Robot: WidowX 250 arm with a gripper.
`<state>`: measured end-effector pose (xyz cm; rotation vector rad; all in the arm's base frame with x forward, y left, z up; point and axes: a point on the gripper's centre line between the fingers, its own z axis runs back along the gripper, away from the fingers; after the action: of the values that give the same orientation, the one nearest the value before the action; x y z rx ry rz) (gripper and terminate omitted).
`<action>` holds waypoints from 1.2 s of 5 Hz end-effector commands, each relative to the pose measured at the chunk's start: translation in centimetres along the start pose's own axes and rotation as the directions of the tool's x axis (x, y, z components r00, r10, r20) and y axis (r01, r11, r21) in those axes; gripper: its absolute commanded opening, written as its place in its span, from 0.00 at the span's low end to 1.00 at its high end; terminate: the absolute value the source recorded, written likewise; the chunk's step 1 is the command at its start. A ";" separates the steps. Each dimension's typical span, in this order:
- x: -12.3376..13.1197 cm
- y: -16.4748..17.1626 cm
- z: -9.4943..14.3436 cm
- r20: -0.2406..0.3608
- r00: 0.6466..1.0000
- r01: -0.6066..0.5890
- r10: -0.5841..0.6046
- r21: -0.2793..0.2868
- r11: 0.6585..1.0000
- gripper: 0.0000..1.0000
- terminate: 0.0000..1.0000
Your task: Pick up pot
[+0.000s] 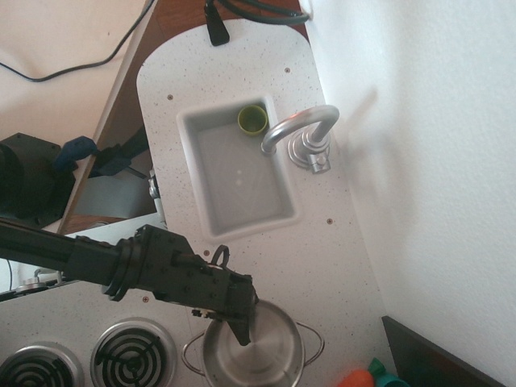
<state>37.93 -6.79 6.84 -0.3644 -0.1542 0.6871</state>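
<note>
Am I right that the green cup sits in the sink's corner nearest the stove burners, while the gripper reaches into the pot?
Not quite. The green cup sits in the sink corner farthest from the stove burners, beside the faucet. The observation.image view shows it. The gripper does reach into the pot.

White speckled counter, sink basin sunk into it, silver faucet mounted beside the basin, shiny pot near the front edge, coil burners at left

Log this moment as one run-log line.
phase: grasping | gripper: at near rim of pot, one finger inside, closure unclear | pot: on counter beside burners | green cup: in sink, untouched
</note>
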 end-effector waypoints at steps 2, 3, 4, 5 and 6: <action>-0.6 -2.2 6.8 0.133 0.987 0.112 -0.087 -0.195 0.974 1.00 0.00; -0.9 -2.1 6.5 0.124 0.989 0.106 -0.084 -0.189 0.976 1.00 0.00; -0.9 -2.0 6.1 0.109 0.991 0.092 -0.075 -0.161 0.983 1.00 0.00; -1.2 -1.3 6.4 0.107 0.991 0.095 -0.083 -0.116 0.989 1.00 0.00; -2.5 0.4 7.3 0.118 0.989 0.101 -0.089 -0.103 0.989 1.00 0.00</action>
<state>32.37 -5.67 11.65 -0.4047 -0.2874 0.6456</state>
